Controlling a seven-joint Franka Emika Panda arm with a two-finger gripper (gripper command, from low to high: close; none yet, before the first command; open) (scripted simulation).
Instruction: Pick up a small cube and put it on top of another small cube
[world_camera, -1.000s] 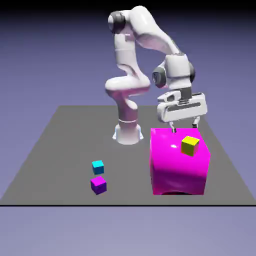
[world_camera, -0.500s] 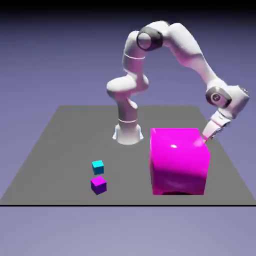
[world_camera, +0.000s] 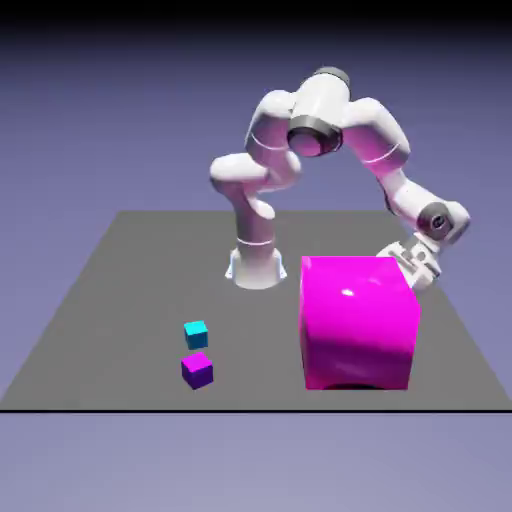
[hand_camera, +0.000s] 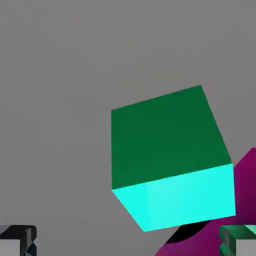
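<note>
So, the small teal-green cube (hand_camera: 170, 150) first: we've got it out ahead of the claw (hand_camera: 128, 241) in the hand view, nearer the fingertip at that picture's right than the one at its left. The claw's wide open, with its two fingertips well apart and nothing gripped. We see no contact with the cube either.

As for which way the cube points, it's got no real long axis. We're looking at a broad dark green face, with a bright cyan-looking face on the side toward the fingertips. The edge between those two runs at a slant to the line across the claw, rising toward the right-hand tip, so it's not squared up with the jaws.

Past it, the big magenta cube (world_camera: 357, 322) pokes into the hand view's lower right corner, partly behind the teal-green one and cut off by the frame, with a black patch beside it that we can't make out. We can't tell if the two cubes touch.

In the exterior view that magenta block is in front of the claw and hides its fingertips, and the teal-green cube is out of sight. Well apart from the claw, toward the exterior view's left, we've got the small cyan-blue cube (world_camera: 196, 335) and the small purple cube (world_camera: 197, 370) just beside it, both on the grey table (world_camera: 130, 290).
</note>
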